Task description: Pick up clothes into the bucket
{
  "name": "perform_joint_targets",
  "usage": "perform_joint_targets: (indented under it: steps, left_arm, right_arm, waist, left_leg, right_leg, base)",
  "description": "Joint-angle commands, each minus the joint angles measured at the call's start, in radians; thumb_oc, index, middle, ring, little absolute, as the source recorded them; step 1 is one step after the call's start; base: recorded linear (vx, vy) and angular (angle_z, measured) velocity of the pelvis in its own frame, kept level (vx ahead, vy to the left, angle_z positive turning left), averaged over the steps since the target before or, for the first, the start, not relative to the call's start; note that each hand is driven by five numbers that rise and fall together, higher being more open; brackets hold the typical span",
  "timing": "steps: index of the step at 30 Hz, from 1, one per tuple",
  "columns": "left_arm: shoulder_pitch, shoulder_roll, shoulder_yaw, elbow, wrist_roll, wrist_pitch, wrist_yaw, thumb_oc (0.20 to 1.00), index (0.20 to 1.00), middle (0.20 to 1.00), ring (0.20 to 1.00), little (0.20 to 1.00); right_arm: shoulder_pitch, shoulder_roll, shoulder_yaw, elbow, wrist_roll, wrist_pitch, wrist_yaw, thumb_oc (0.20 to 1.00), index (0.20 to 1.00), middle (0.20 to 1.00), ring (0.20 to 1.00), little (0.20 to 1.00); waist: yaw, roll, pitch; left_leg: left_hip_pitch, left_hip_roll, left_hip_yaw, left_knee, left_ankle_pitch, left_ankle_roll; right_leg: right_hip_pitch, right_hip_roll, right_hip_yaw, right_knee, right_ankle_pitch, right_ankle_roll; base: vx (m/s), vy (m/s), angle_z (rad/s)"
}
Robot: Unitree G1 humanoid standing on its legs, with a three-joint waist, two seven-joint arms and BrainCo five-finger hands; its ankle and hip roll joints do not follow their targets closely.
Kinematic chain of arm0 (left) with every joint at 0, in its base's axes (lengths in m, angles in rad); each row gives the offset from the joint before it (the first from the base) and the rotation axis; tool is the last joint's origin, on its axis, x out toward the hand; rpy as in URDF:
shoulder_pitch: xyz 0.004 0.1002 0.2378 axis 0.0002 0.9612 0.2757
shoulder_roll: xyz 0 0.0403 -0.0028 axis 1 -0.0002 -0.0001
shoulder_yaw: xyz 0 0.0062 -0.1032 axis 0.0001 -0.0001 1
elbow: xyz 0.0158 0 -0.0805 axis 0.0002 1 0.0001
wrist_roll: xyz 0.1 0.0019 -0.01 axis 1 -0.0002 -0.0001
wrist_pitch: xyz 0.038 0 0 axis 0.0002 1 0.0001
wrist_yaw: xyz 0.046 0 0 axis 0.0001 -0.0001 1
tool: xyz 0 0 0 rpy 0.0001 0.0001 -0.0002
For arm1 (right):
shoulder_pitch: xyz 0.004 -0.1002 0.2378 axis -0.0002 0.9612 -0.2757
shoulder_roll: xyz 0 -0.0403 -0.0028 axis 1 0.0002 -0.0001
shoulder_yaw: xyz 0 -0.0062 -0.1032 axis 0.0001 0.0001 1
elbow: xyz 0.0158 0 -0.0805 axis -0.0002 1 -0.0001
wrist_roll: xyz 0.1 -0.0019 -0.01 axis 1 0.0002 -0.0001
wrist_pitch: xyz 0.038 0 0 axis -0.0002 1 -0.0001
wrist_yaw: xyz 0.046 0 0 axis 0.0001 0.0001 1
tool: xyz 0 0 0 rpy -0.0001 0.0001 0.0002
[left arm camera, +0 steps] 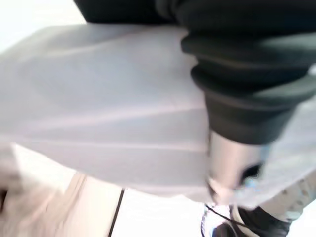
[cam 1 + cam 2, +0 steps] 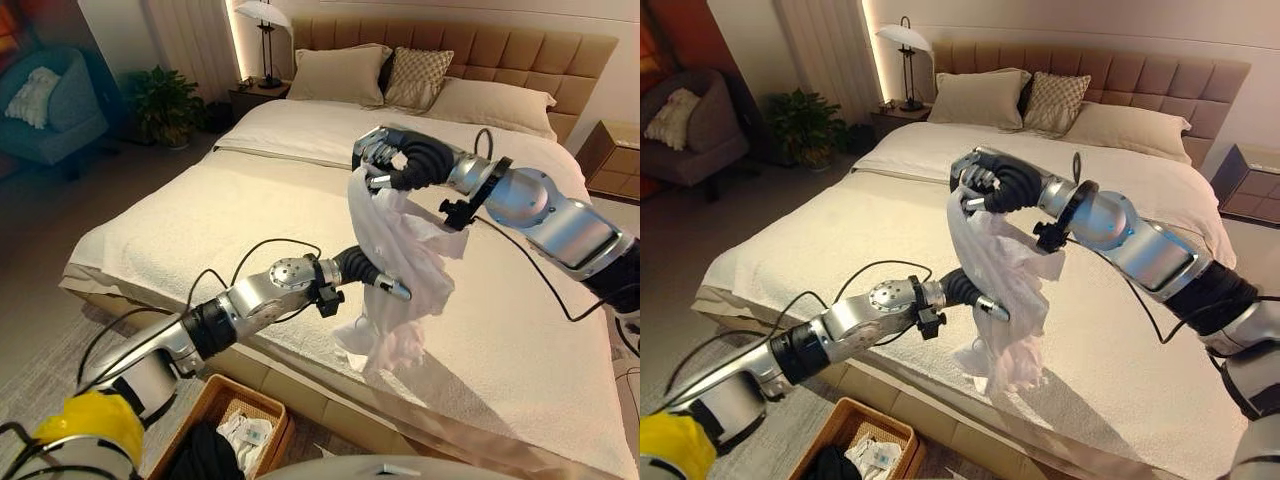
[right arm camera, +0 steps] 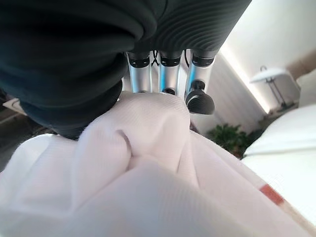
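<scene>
bed (image 2: pixel 250 210) | tufted headboard (image 2: pixel 500 45) | lit lamp (image 2: pixel 262 15) | armchair (image 2: pixel 45 110)

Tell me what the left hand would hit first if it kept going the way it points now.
The left hand reaches into the hanging white garment, so the cloth comes first. Past it lies the bed, though depth is hard to judge. The right hand holds the garment's top.

I see a white garment (image 2: pixel 400 270) against the cream bedcover (image 2: pixel 250 215). The headboard (image 2: pixel 500 45) is tan and quilted in squares. One pillow (image 2: pixel 417 75) has a fine lattice pattern (I think beige on cream), the others are plain cream. The basket (image 2: pixel 215 410) is orange-brown, with something black and something white inside.
</scene>
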Motion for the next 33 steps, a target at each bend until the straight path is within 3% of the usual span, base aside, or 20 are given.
perform_joint_targets:
  steps: [1, 6, 7, 8, 9, 10, 14, 15, 16, 17, 18, 22, 25, 28, 31, 32, 33]
  left_arm:
    - [0.005, -0.004, 0.017, 0.035, -0.066, -0.026, -0.048, 0.200, 0.200, 0.200, 0.200, 0.200]
    - [0.102, 0.031, 0.118, 0.039, -0.055, -0.057, -0.039, 0.200, 0.200, 0.200, 0.200, 0.200]
    - [0.142, 0.055, 0.168, 0.037, -0.031, -0.075, -0.025, 0.200, 0.200, 0.200, 0.200, 0.200]
    - [0.142, 0.056, 0.167, 0.037, -0.030, -0.076, -0.025, 0.200, 0.200, 0.200, 0.200, 0.200]
    - [0.166, 0.063, 0.190, 0.037, -0.023, -0.080, -0.019, 0.200, 0.200, 0.200, 0.200, 0.200]
    - [0.218, 0.075, 0.260, 0.038, -0.007, -0.099, 0.001, 0.200, 0.200, 0.200, 0.200, 0.200]
    - [0.325, 0.106, 0.371, 0.020, 0.027, -0.125, 0.031, 0.200, 0.200, 0.200, 0.200, 0.200]
    - [0.395, 0.136, 0.460, 0.002, 0.059, -0.145, 0.052, 0.200, 0.200, 0.200, 0.200, 0.200]
    - [0.396, 0.137, 0.460, 0.000, 0.059, -0.144, 0.052, 0.200, 0.200, 0.200, 0.200, 0.200]
    - [0.462, 0.164, 0.545, -0.016, 0.095, -0.161, 0.067, 0.200, 0.200, 0.200, 0.200, 0.200]
    - [0.464, 0.165, 0.545, -0.018, 0.095, -0.161, 0.067, 0.200, 0.200, 0.200, 0.200, 0.200]
    - [0.635, 0.203, 0.760, -0.051, 0.186, -0.188, 0.100, 0.200, 0.200, 0.200, 0.200, 0.200]
    - [0.737, 0.222, 0.920, -0.077, 0.296, -0.214, 0.140, 0.200, 0.200, 0.200, 0.200, 0.200]
    - [0.836, 0.249, 1.084, -0.139, 0.522, -0.241, 0.188, 0.200, 0.200, 0.200, 0.200, 0.200]
    - [0.905, 0.219, 1.198, -0.166, 0.629, -0.275, 0.248, 0.200, 0.200, 0.200, 0.200, 0.200]
    - [0.937, 0.187, 1.251, -0.166, 0.699, -0.280, 0.284, 0.200, 0.200, 0.200, 0.200, 0.200]
    - [0.940, 0.187, 1.253, -0.168, 0.701, -0.279, 0.285, 0.200, 0.200, 0.200, 0.200, 0.200]
  right_arm:
    - [-0.058, 0.023, -0.064, 0.034, 0.014, -0.069, -0.033, 0.200, 0.200, 0.200, 0.200, 0.200]
    - [0.027, 0.022, -0.148, 0.044, -0.030, -0.068, -0.045, 0.200, 0.200, 0.200, 0.200, 0.200]
    - [0.080, 0.015, -0.202, 0.046, -0.039, -0.069, -0.051, 0.388, 0.388, 0.388, 0.388, 0.388]
    - [0.084, 0.015, -0.205, 0.044, -0.040, -0.068, -0.051, 0.489, 0.489, 0.489, 0.489, 0.489]
    - [0.112, 0.013, -0.235, 0.043, -0.048, -0.067, -0.055, 1.000, 1.000, 1.000, 1.000, 1.000]
    - [0.174, 0.015, -0.298, 0.052, -0.064, -0.068, -0.067, 1.000, 1.000, 1.000, 1.000, 1.000]
    - [0.285, 0.020, -0.407, 0.052, -0.085, -0.068, -0.084, 1.000, 1.000, 1.000, 1.000, 1.000]
    - [0.354, 0.026, -0.474, 0.063, -0.103, -0.071, -0.094, 1.000, 1.000, 1.000, 1.000, 1.000]
    - [0.357, 0.027, -0.475, 0.061, -0.104, -0.070, -0.094, 1.000, 1.000, 1.000, 1.000, 1.000]
    - [0.421, 0.036, -0.538, 0.064, -0.113, -0.072, -0.098, 1.000, 1.000, 1.000, 1.000, 1.000]
    - [0.425, 0.037, -0.541, 0.062, -0.113, -0.071, -0.098, 1.000, 1.000, 1.000, 1.000, 1.000]
    - [0.592, 0.083, -0.677, 0.065, -0.129, -0.067, -0.099, 1.000, 1.000, 1.000, 1.000, 1.000]
    - [0.708, 0.124, -0.762, 0.070, -0.143, -0.056, -0.091, 1.000, 1.000, 1.000, 1.000, 1.000]
    - [0.820, 0.167, -0.841, 0.072, -0.185, -0.038, -0.074, 1.000, 1.000, 1.000, 1.000, 1.000]
    - [0.889, 0.229, -0.884, 0.101, -0.180, -0.034, -0.077, 1.000, 1.000, 1.000, 1.000, 1.000]
    - [0.940, 0.286, -0.903, 0.131, -0.182, -0.033, -0.084, 1.000, 1.000, 1.000, 1.000, 1.000]
    - [0.941, 0.287, -0.902, 0.130, -0.182, -0.033, -0.083, 1.000, 1.000, 1.000, 1.000, 1.000]
  waist:
    - [0.018, -0.059, -0.042]
    - [0.026, -0.060, -0.042]
    - [0.032, -0.059, -0.041]
    - [0.032, -0.060, -0.041]
    - [0.035, -0.060, -0.041]
    - [0.041, -0.061, -0.038]
    - [0.052, -0.062, -0.034]
    - [0.060, -0.061, -0.031]
    - [0.060, -0.061, -0.032]
    - [0.066, -0.060, -0.029]
    - [0.066, -0.061, -0.030]
    - [0.078, -0.059, -0.023]
    - [0.085, -0.057, -0.016]
    - [0.091, -0.056, -0.008]
    - [0.093, -0.056, 0.003]
    - [0.096, -0.053, 0.013]
    - [0.095, -0.054, 0.013]
  left_leg:
    - [-0.035, -0.031, 0.004, 0.063, -0.064, 0.007]
    - [-0.033, -0.036, 0.002, 0.061, -0.067, 0.012]
    - [-0.035, -0.038, 0.001, 0.063, -0.068, 0.014]
    - [-0.035, -0.038, 0.001, 0.063, -0.068, 0.014]
    - [-0.035, -0.040, 0.001, 0.064, -0.069, 0.015]
    - [-0.036, -0.042, -0.001, 0.067, -0.071, 0.018]
    - [-0.038, -0.047, -0.005, 0.071, -0.074, 0.023]
    - [-0.040, -0.050, -0.007, 0.073, -0.075, 0.025]
    - [-0.040, -0.050, -0.007, 0.074, -0.076, 0.025]
    - [-0.041, -0.051, -0.010, 0.075, -0.076, 0.026]
    - [-0.041, -0.051, -0.010, 0.075, -0.076, 0.026]
    - [-0.046, -0.055, -0.013, 0.078, -0.078, 0.030]
    - [-0.049, -0.057, -0.016, 0.080, -0.078, 0.031]
    - [-0.054, -0.058, -0.022, 0.083, -0.079, 0.031]
    - [-0.058, -0.061, -0.027, 0.086, -0.081, 0.032]
    - [-0.063, -0.062, -0.030, 0.087, -0.079, 0.032]
    - [-0.063, -0.062, -0.031, 0.087, -0.079, 0.032]
  right_leg:
    - [0.005, -0.066, -0.010, 0.052, -0.017, 0.085]
    - [0.007, -0.072, -0.010, 0.053, -0.018, 0.086]
    - [0.007, -0.074, -0.010, 0.054, -0.017, 0.087]
    - [0.007, -0.074, -0.010, 0.054, -0.017, 0.087]
    - [0.008, -0.075, -0.010, 0.054, -0.017, 0.087]
    - [0.009, -0.079, -0.011, 0.055, -0.016, 0.088]
    - [0.009, -0.082, -0.011, 0.055, -0.017, 0.087]
    - [0.009, -0.085, -0.011, 0.056, -0.017, 0.087]
    - [0.009, -0.085, -0.012, 0.056, -0.017, 0.087]
    - [0.008, -0.086, -0.011, 0.055, -0.017, 0.086]
    - [0.008, -0.086, -0.011, 0.055, -0.017, 0.086]
    - [0.007, -0.087, -0.013, 0.053, -0.018, 0.085]
    - [0.006, -0.088, -0.014, 0.052, -0.019, 0.085]
    - [0.008, -0.089, -0.021, 0.052, -0.022, 0.084]
    - [0.005, -0.090, -0.025, 0.054, -0.025, 0.083]
    - [0.004, -0.091, -0.029, 0.055, -0.026, 0.081]
    - [0.005, -0.091, -0.029, 0.055, -0.026, 0.081]
  base:
    - [0.00, 0.000, 0.00]
    - [0.00, 0.015, 0.00]
    - [0.00, 0.000, 0.00]
    - [0.00, 0.000, 0.00]
    - [0.00, 0.000, 0.00]
    - [0.00, 0.000, 0.00]
    - [0.00, 0.000, 0.00]
    - [0.00, 0.000, 0.00]
    - [0.00, 0.000, 0.00]
    - [0.00, 0.000, 0.00]
    - [0.00, 0.000, 0.00]
    - [0.00, 0.000, 0.00]
    - [0.00, 0.003, 0.01]
    - [0.01, 0.000, 0.05]
    - [0.00, 0.016, 0.14]
    - [-0.01, 0.020, 0.12]
    - [-0.01, 0.024, 0.10]
